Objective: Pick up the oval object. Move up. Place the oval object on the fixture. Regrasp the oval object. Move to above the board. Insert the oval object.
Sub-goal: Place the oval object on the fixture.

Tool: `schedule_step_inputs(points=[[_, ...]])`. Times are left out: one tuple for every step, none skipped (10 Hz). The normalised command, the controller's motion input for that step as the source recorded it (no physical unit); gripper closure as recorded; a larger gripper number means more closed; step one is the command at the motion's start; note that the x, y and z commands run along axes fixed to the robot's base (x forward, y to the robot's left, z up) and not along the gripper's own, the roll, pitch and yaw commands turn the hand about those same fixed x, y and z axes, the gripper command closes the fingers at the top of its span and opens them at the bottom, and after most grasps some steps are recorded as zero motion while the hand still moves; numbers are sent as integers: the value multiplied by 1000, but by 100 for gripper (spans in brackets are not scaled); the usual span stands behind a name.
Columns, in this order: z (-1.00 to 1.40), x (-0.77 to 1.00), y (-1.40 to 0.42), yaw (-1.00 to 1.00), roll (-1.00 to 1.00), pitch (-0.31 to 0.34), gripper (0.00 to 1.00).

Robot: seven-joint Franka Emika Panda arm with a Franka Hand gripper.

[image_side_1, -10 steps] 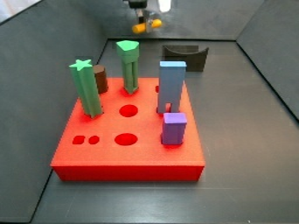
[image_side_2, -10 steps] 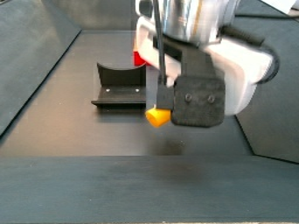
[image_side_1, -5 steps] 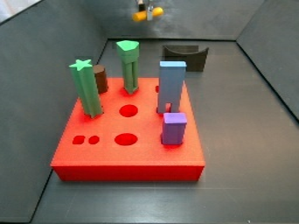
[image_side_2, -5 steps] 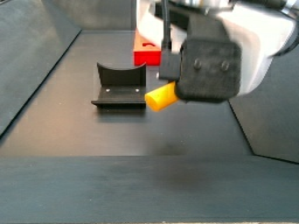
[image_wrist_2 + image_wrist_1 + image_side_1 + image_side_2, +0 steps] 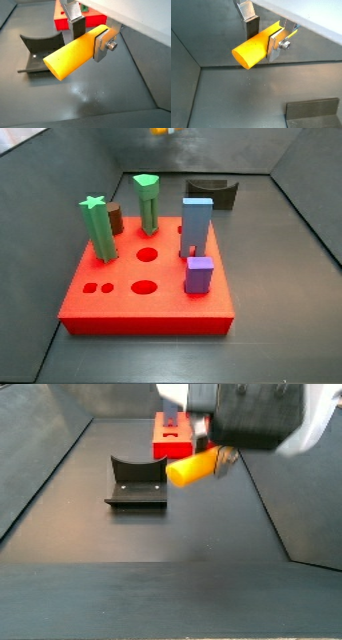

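Jaws of the gripper clench the oval object, raised clear of the floor. Move-up looks done; next, lower it into the fixture's notch, lying left.

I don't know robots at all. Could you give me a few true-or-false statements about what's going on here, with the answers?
1. The pincer is clamped on the oval object. True.
2. The oval object rests in the fixture. False: in a wrist view it hangs in the air, clear of the fixture's notch.
3. The oval object is held upright. False: it lies roughly sideways between the fingers.
4. The board has a green star-topped peg standing in it. True.
5. Every hole in the board is filled. False: several holes are open.
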Motion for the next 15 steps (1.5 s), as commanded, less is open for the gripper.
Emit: schedule_step_inputs(points=[[400,-11,-2,16,68,106,100],[219,-3,-2,21,68,120,100],[-112,546,-1000,1000,20,60,100],[-148,556,-1000,1000,24,61,100],[-140,572,-1000,1000,28,62,100],[-134,579,-1000,1000,31,72,100],[-136,582,-1000,1000,35,77,100],[-138,595,-1000,1000,46,87,100],[-137,607,-1000,1000,57,98,100],[-137,622,-1000,1000,72,112,100],[-134,645,-994,1000,95,132,100],[-85,473,-672,1000,141,177,100],[-46,351,-435,761,149,178,100],[-15,202,-167,454,115,180,100],[-10,140,-106,336,83,176,100]])
